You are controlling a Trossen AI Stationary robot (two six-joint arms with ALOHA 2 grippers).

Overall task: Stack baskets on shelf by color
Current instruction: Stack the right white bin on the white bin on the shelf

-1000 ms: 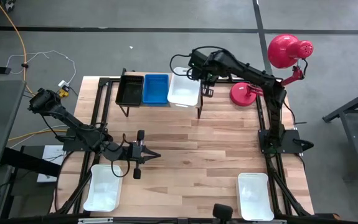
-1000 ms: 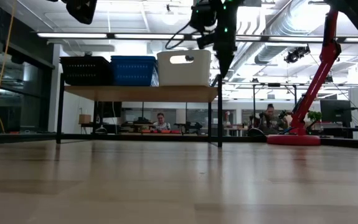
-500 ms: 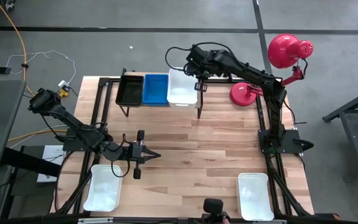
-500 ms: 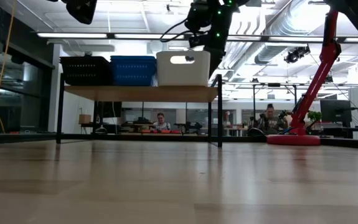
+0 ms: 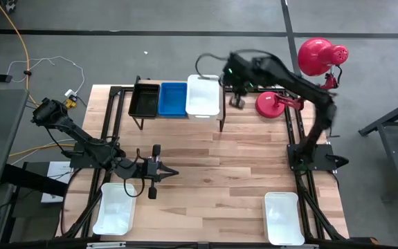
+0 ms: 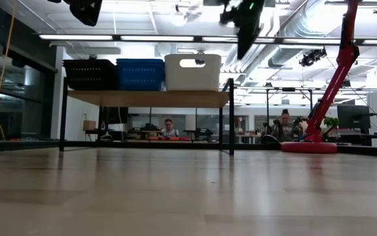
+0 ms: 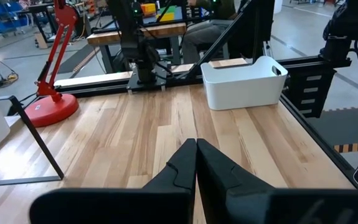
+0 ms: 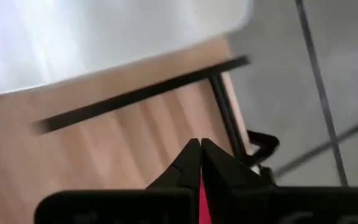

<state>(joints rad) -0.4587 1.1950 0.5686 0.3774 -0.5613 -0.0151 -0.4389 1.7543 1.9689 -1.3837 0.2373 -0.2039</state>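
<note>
Blurring hides the right gripper (image 5: 239, 102), jaws closed and empty, beside the white basket (image 5: 203, 96) on the shelf (image 6: 149, 98); left gripper (image 5: 173, 172) also closed, empty.

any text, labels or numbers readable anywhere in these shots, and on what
None can be read.
The black basket, blue basket and white basket on the shelf show no labels.
The red lamp is unmarked too.
The background room is too small to read.
</note>
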